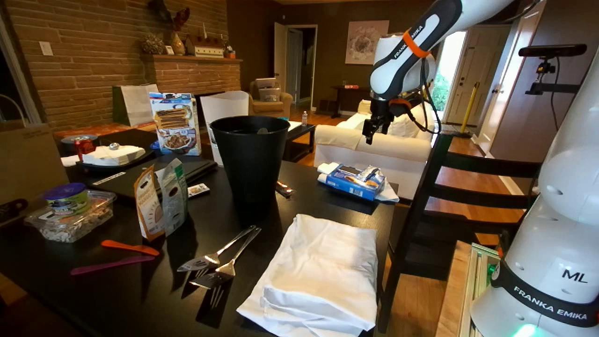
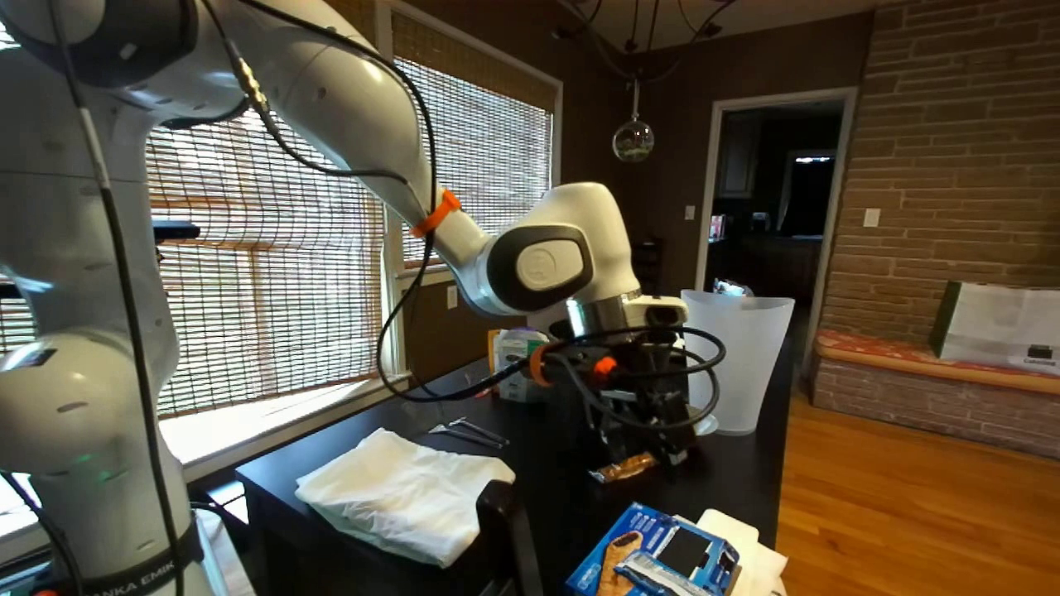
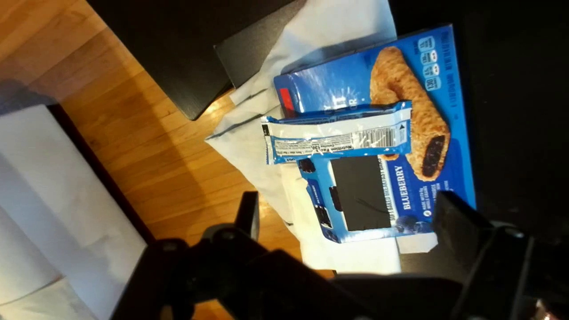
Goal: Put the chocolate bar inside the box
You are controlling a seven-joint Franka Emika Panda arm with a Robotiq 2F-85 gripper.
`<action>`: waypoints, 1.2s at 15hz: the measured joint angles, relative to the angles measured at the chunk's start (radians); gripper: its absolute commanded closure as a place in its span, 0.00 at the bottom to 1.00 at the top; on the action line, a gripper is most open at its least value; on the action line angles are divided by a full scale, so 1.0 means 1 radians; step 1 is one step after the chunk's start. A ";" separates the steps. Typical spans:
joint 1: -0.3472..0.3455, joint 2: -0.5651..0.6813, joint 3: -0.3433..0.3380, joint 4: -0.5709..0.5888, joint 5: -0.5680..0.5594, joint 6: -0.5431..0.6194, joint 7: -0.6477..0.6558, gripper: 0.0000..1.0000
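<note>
The box (image 3: pixel 329 89), a small blue carton with a pastry picture and a dark rectangular patch, lies flat near the table edge in all views, white flaps (image 3: pixel 355 258) at one end. Across its top rests a blue-and-white wrapped bar (image 3: pixel 338 135). A brown-wrapped bar (image 2: pixel 625 468) lies on the table, by the black bin (image 1: pixel 248 159) in an exterior view (image 1: pixel 284 189). Which bar is the chocolate bar I cannot tell. My gripper (image 3: pixel 349 195) hangs above the box, fingers wide apart, nothing between them. In an exterior view the gripper (image 1: pixel 374 133) is well above the table.
A folded white cloth (image 1: pixel 323 262) covers the table's near part. A dark chair (image 1: pixel 482 161) stands against the edge beside the box. Metal utensils (image 1: pixel 224 267), two pouches (image 1: pixel 161 206) and a taller printed box (image 1: pixel 175 124) are farther away. A white bin (image 2: pixel 733 364) stands behind the gripper.
</note>
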 measured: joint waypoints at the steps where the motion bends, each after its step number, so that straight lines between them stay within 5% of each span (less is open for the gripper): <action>1: -0.006 0.027 -0.006 0.030 0.017 -0.018 -0.002 0.00; 5: -0.033 0.142 -0.025 0.129 0.059 -0.039 0.010 0.00; 13: -0.130 0.332 0.026 0.309 0.398 -0.065 -0.017 0.00; 18: -0.152 0.399 0.028 0.375 0.427 -0.057 -0.007 0.00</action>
